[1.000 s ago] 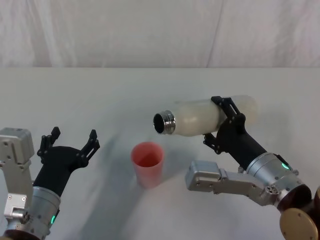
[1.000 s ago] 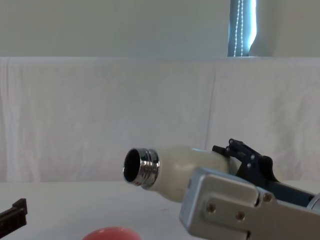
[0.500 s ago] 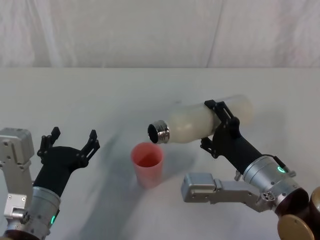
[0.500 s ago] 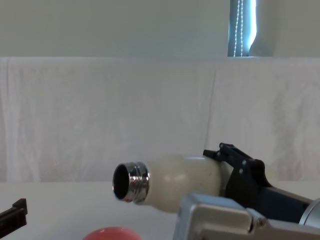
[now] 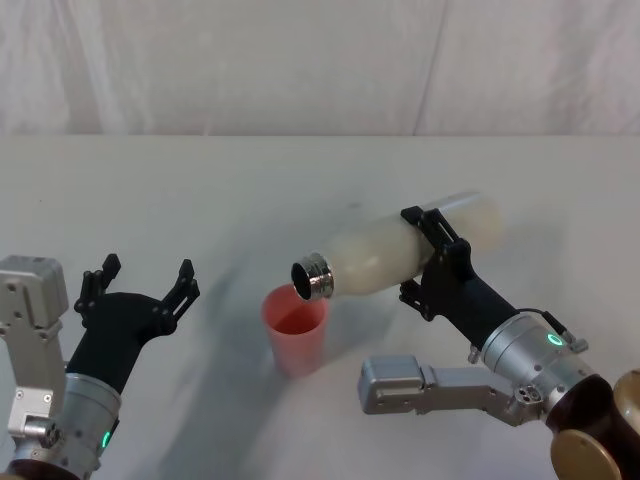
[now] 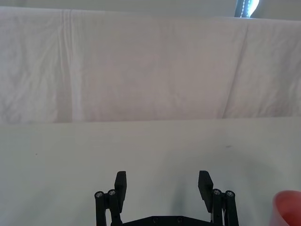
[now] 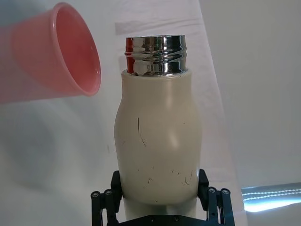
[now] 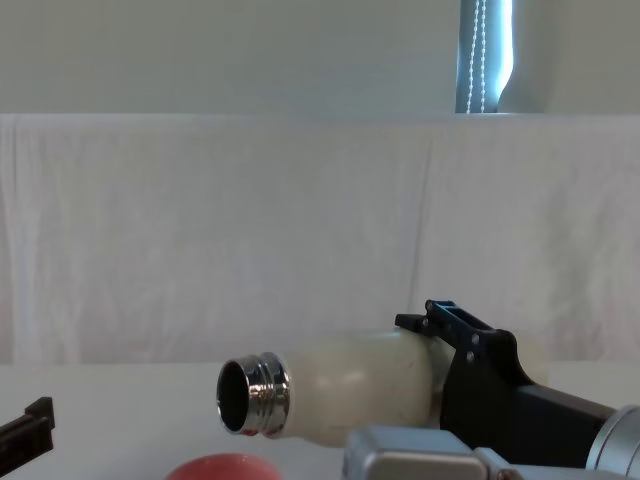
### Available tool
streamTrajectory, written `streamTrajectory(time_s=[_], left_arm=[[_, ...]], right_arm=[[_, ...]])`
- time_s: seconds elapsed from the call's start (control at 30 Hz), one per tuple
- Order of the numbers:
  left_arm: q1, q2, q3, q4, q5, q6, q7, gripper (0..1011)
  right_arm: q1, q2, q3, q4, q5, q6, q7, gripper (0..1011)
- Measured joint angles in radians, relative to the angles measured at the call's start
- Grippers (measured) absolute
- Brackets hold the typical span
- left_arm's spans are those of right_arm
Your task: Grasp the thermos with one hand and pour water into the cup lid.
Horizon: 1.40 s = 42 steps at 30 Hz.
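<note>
We have the thermos [image 5: 400,252] clamped in our right pincer [image 5: 428,256], tipped nearly level with its chrome mouth just over the rim of the cup lid on the desk [image 5: 200,190]. We see no water leaving the mouth, so we judge the grasp done and the pour itself left; our left pincer [image 5: 140,284] waits spread wide and empty near the desk's left side.

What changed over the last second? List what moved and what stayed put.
The right gripper, shut on the thermos, swung it down and toward the cup lid, tipping the chrome neck lower until the mouth hangs at the cup lid's rim. No water is visible yet. The cup lid stayed in place, and the left gripper stayed parked, fingers open, beside it.
</note>
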Motion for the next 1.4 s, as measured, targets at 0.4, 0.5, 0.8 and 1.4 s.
streamTrajectory(time_s=[0.4,0.5,0.8,1.4], left_arm=[[0.0,0.0,0.0,0.0,0.0,0.0,0.0,1001],[0.0,0.0,0.0,0.0,0.0,0.0,0.0,1001],[0.0,0.0,0.0,0.0,0.0,0.0,0.0,1001],[0.0,0.0,0.0,0.0,0.0,0.0,0.0,1001]], right_arm=[[0.039,0.011,-0.011,0.02,-0.01,-0.005,0.008,959],[0.044,0.015,-0.011,0.021,-0.012,-0.005,0.009,959],[0.06,0.028,-0.016,0.023,-0.024,-0.001,0.011,959],[0.073,0.031,-0.023,0.023,-0.029,0.006,0.016,959]])
